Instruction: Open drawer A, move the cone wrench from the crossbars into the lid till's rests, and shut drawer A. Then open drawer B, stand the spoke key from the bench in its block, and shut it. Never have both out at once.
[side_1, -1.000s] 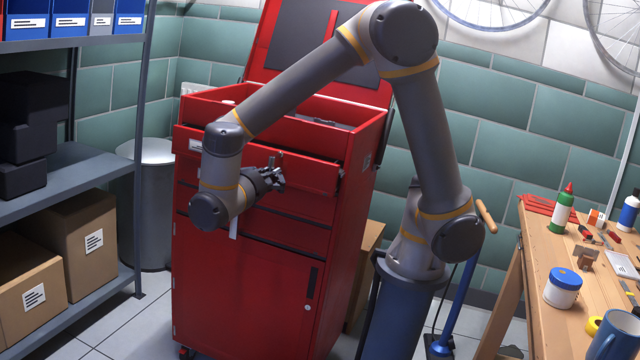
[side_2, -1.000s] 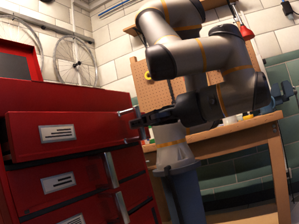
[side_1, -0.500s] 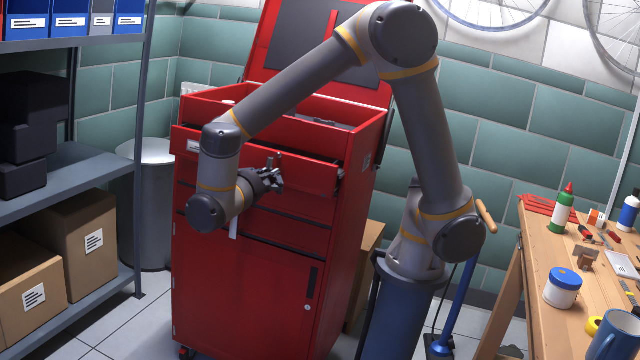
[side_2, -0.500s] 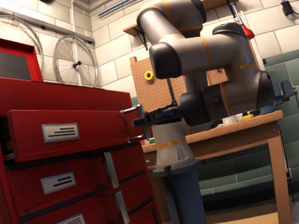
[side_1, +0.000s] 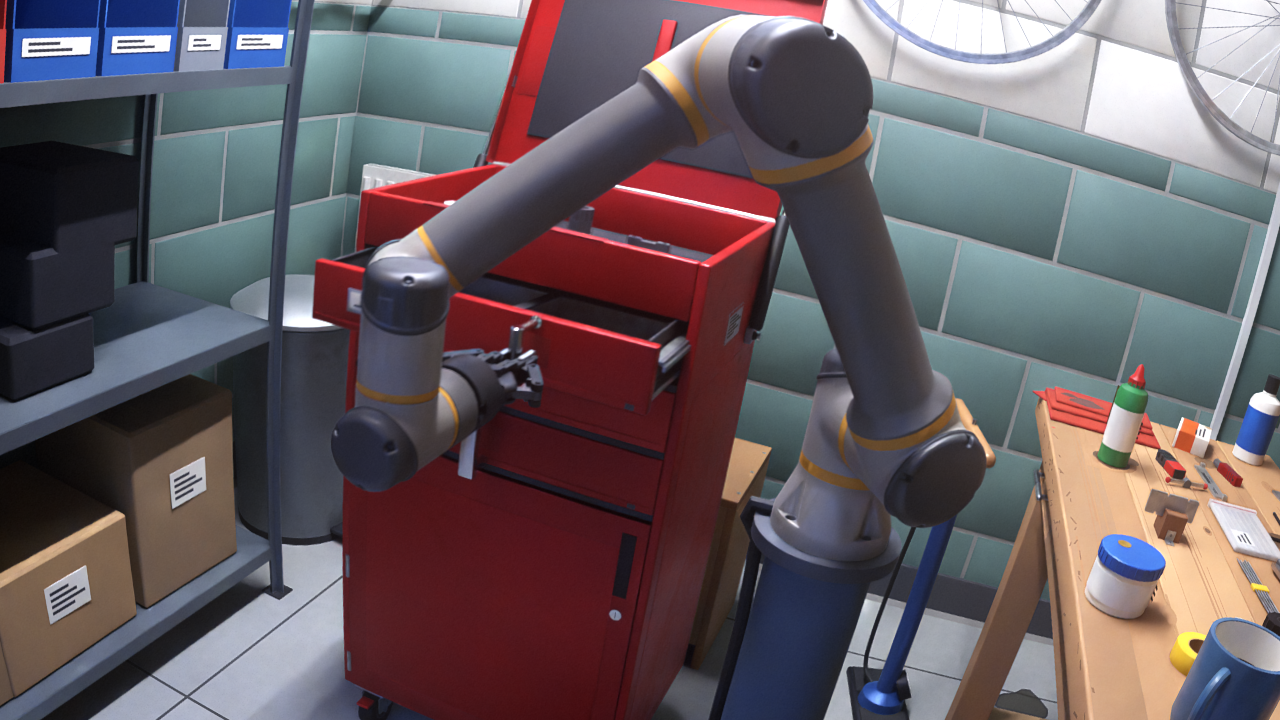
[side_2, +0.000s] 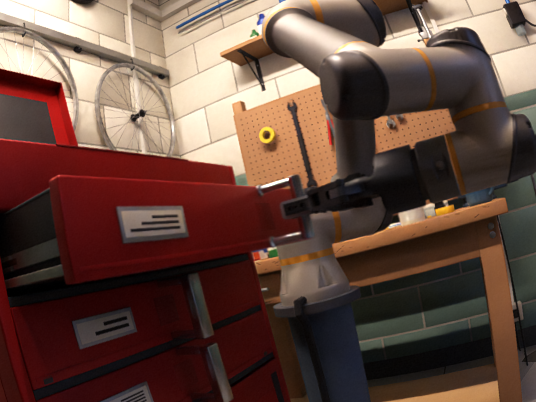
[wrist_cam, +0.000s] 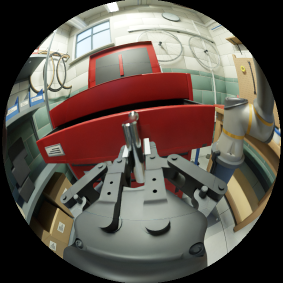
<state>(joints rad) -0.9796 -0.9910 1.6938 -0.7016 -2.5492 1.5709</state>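
Observation:
The steel handle (wrist_cam: 133, 147) of the top drawer (side_1: 573, 349) sits between my fingers, which are closed on it. My gripper (side_1: 528, 372) (side_2: 295, 205) (wrist_cam: 136, 150) is level with the drawer front. The drawer (side_2: 150, 225) stands part way out of the red tool chest (side_1: 537, 466). Its inside is dark and I cannot make out the cone wrench. The chest's lid (side_1: 618, 72) is up and the lid till (side_1: 627, 237) is open on top. Small tools lie on the bench (side_1: 1164, 537) to the right; the spoke key is too small to tell apart.
A grey bin (side_1: 295, 403) stands left of the chest, next to a shelf unit with cardboard boxes (side_1: 152, 484). Two lower drawers (side_2: 115, 325) are closed. The arm's blue pedestal (side_1: 788, 627) stands right of the chest. A jar (side_1: 1123, 573) and mug (side_1: 1235, 672) stand on the bench.

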